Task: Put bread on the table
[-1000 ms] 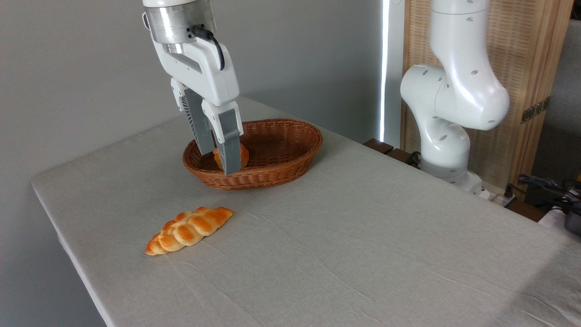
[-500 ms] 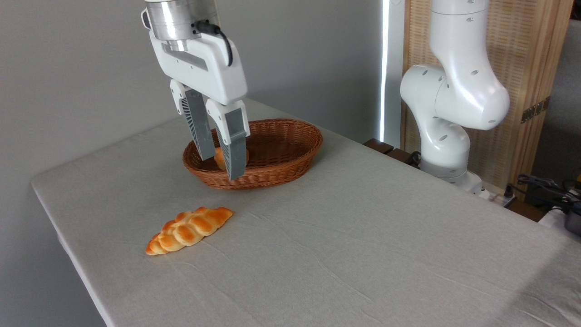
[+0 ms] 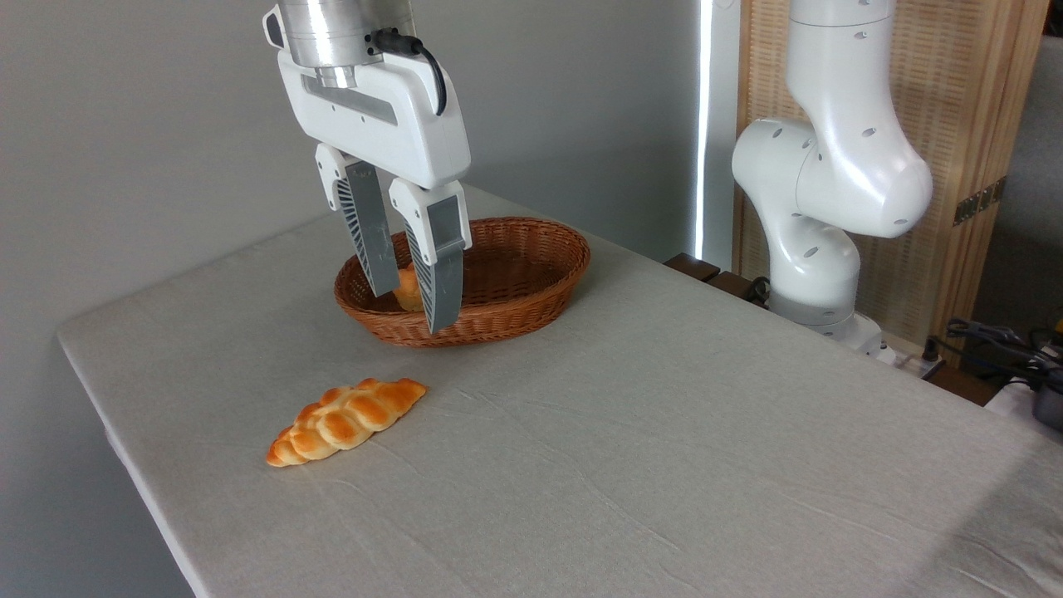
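The bread lies flat on the counter, in front of the basket and clear of it. The jaws hang parted and empty over the basket's near rim. The placing looks done.

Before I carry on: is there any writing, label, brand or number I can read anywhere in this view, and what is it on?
None: no readable text in this view.
The gripper, with its jaws apart: plain white and grey, no marking.
The arm: no logo or number visible.
The bread, the basket and the table: no labels.
The small dark fitting on the wooden screen: too small to tell whether it bears text.
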Robot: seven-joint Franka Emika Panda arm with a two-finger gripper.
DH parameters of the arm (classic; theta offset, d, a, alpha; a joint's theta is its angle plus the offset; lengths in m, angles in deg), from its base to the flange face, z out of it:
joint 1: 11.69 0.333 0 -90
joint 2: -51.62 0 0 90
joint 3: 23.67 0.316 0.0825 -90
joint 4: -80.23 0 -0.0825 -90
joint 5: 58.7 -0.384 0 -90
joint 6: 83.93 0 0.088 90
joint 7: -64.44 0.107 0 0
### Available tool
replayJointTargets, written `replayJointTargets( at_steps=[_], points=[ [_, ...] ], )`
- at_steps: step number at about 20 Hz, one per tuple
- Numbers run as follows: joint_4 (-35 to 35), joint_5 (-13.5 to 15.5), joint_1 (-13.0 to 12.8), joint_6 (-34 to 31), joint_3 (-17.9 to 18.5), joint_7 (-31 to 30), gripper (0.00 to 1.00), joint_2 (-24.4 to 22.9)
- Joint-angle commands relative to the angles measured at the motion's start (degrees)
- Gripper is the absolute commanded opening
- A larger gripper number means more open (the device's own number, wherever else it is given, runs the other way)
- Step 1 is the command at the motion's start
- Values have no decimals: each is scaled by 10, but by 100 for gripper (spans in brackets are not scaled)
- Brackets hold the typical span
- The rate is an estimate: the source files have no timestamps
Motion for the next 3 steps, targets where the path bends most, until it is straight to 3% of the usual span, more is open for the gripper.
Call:
replayJointTargets(
  at_steps=[1, 3],
  points=[
    [-6, 5, -2, -12, 4, 3, 100, -2],
    [-5, 5, -2, -12, 3, 3, 100, -2]
  ],
)
